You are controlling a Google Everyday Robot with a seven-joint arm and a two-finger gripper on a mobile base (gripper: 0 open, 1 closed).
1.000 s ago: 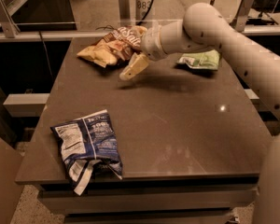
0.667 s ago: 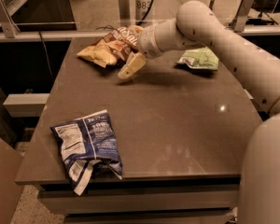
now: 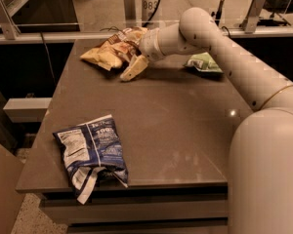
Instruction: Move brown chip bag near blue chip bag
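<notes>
Gripper (image 3: 133,66) is seen at far end of table (image 3: 185,126), against brown chip bag (image 3: 105,54). Blue chip bag (image 3: 90,147) is laid nr front edge, well apart.

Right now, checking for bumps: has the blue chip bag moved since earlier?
No. The blue chip bag still lies at the table near-left corner; the gripper is at the brown chip bag.
</notes>
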